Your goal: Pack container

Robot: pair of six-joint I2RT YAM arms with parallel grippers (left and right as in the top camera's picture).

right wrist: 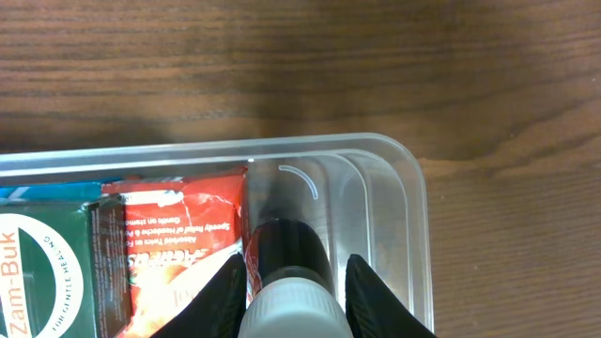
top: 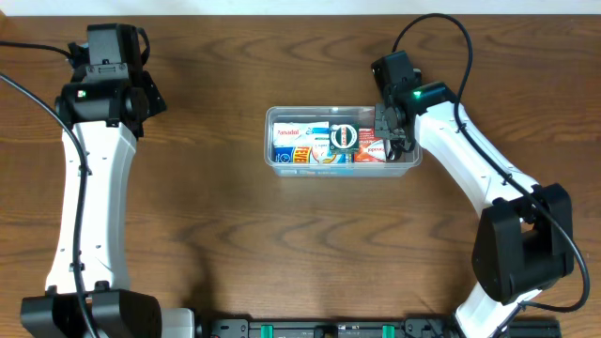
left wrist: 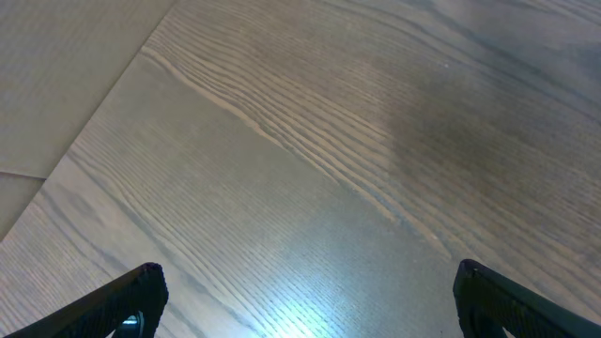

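Note:
The clear container (top: 274,161) sits at the table's middle, with several small boxes in it: a red box (right wrist: 174,235), a green box with a round white label (right wrist: 38,272) and blue-and-white packs (top: 293,141). My right gripper (right wrist: 299,261) reaches down into the container's right end (right wrist: 413,197). Its narrow jaws stand on either side of a dark bottle with a white cap (right wrist: 291,246), which lies beside the red box; thin gaps show along the bottle's body. My left gripper (left wrist: 305,282) hangs wide open over bare wood at the far left (top: 141,94), with nothing between its fingers.
Brown wooden table (top: 216,235) all round the container. A paler surface borders the table's far left edge (left wrist: 56,84). Black cables (top: 441,28) loop behind the right arm. A black fixture (top: 329,329) runs along the front edge.

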